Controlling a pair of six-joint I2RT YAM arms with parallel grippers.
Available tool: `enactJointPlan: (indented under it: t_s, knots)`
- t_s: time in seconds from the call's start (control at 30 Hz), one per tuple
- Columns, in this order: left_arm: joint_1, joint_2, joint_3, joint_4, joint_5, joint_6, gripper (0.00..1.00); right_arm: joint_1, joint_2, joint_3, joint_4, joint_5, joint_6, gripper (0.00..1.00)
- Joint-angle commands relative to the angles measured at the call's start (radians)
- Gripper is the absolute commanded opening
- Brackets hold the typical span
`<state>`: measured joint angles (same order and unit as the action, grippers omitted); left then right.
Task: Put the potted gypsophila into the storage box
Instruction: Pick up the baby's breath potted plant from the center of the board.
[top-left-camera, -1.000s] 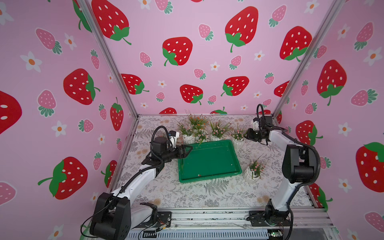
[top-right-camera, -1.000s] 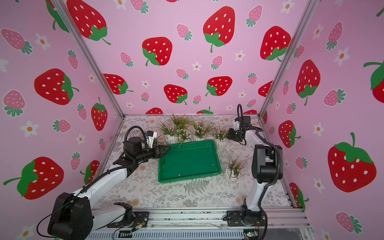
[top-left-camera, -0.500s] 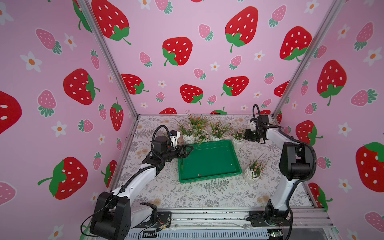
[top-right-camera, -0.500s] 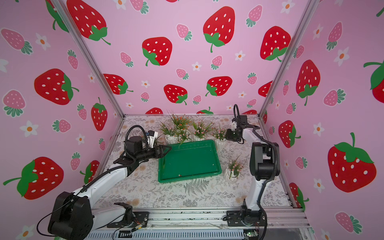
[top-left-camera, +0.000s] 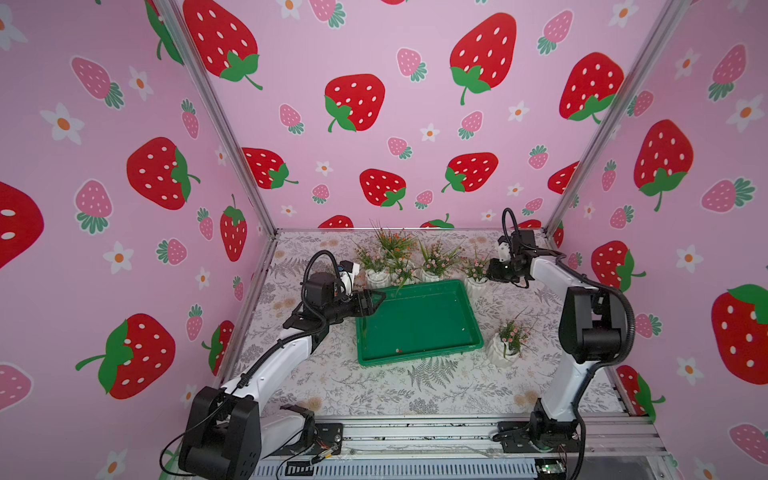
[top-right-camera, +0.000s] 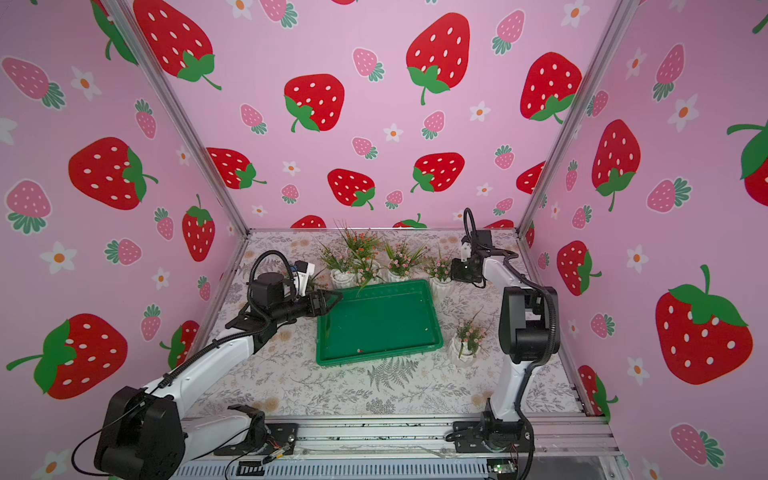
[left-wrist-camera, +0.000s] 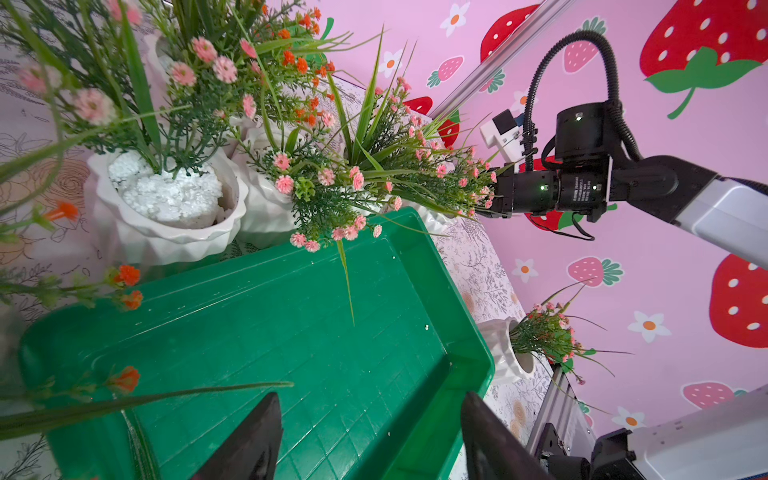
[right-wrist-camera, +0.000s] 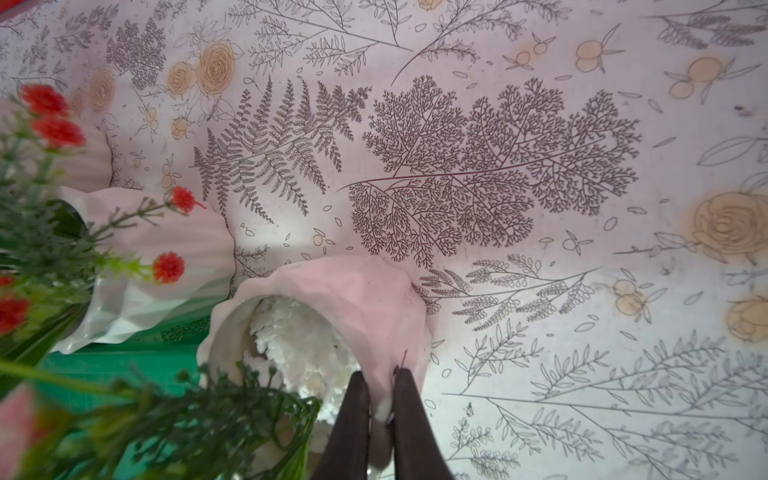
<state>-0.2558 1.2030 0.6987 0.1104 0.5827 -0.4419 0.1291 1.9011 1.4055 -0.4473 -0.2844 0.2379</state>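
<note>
The green storage box (top-left-camera: 415, 320) (top-right-camera: 374, 320) lies mid-table, with nothing in it. Behind its far right corner stands a potted gypsophila (top-left-camera: 476, 284) (top-right-camera: 439, 286), a white ribbed pot with pink flowers. My right gripper (top-left-camera: 491, 270) (right-wrist-camera: 380, 376) is shut on the rim of this pot (right-wrist-camera: 357, 299), one finger inside and one outside. The pot rests on the table. My left gripper (top-left-camera: 376, 299) (left-wrist-camera: 370, 401) hangs open over the box's far left corner (left-wrist-camera: 291, 332), holding nothing.
Several more white pots of flowers (top-left-camera: 376, 276) (top-left-camera: 399, 270) (top-left-camera: 432, 272) crowd along the box's far edge, their stems leaning over it. Another potted plant (top-left-camera: 503, 349) (top-right-camera: 463, 353) stands by the box's near right corner. Pink walls close in three sides.
My right gripper has moved a little left to the pot and its fingers have closed on the rim. The left arm has not moved.
</note>
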Motion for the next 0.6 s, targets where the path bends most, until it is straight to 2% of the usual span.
enactJointPlan:
  t_s: [0.0, 0.2, 0.57]
  knots:
    - [-0.005, -0.023, 0.017, 0.018, -0.01, -0.001, 0.7, 0.004, -0.047, -0.018, -0.042, 0.019, -0.009, 0.0]
    - [-0.005, -0.043, 0.011, 0.017, -0.024, 0.002, 0.7, 0.003, -0.122, -0.048, -0.045, 0.03, 0.003, 0.0]
    - [-0.005, -0.039, -0.004, 0.045, -0.026, 0.005, 0.7, 0.003, -0.354, -0.128, -0.079, 0.047, 0.023, 0.0]
